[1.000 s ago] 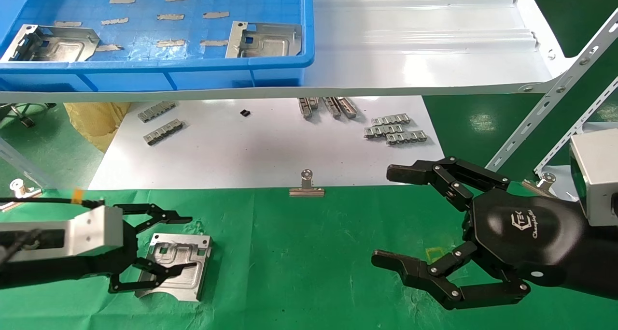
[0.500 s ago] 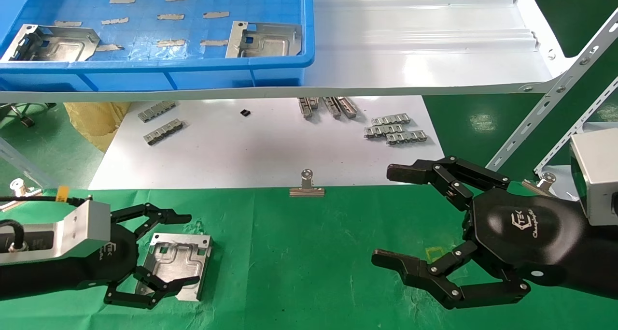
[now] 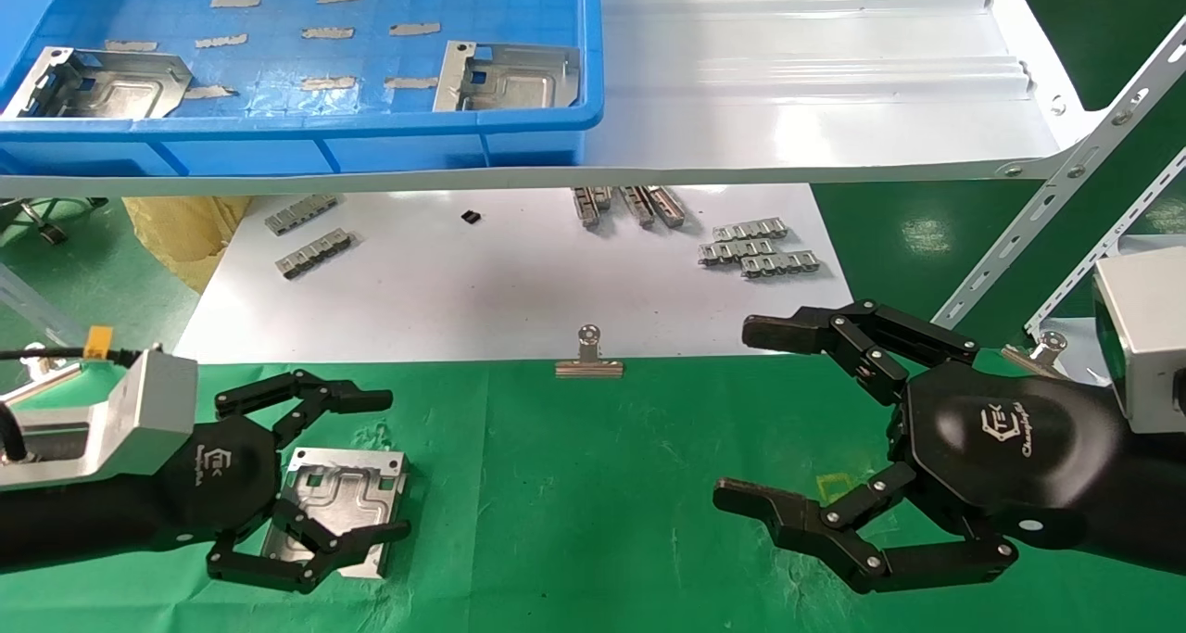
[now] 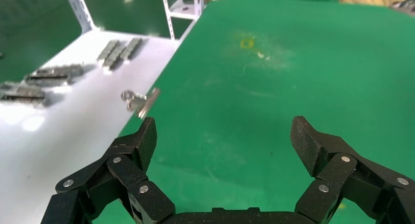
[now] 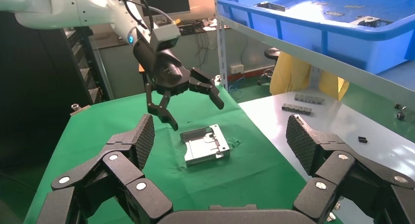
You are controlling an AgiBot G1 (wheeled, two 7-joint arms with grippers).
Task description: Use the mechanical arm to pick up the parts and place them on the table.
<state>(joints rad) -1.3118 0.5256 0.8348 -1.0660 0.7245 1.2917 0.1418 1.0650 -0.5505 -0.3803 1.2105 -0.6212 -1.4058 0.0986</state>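
Note:
A silvery stamped part point(image 3: 338, 507) lies flat on the green table point(image 3: 593, 485) at the front left; it also shows in the right wrist view point(image 5: 205, 145). My left gripper point(image 3: 357, 471) hangs open and empty well above it, fingers spread, clear of the metal. In the left wrist view the left gripper point(image 4: 222, 143) shows only green cloth between its fingers. Two more parts point(image 3: 97, 82) point(image 3: 508, 75) lie in the blue bin point(image 3: 306, 128). My right gripper point(image 3: 755, 420) is open and empty above the cloth at the front right, also seen in its wrist view point(image 5: 218, 141).
A glossy white sheet point(image 3: 510, 285) behind the cloth carries small grey toothed strips point(image 3: 755, 248). A silver binder clip point(image 3: 588, 355) sits on its front edge. A white ribbed shelf point(image 3: 815, 77) holds the bin. Slotted rack struts point(image 3: 1066, 179) rise at the right.
My left gripper let go of the part and rose a little. The part stays flat on the cloth. The right arm has not moved.

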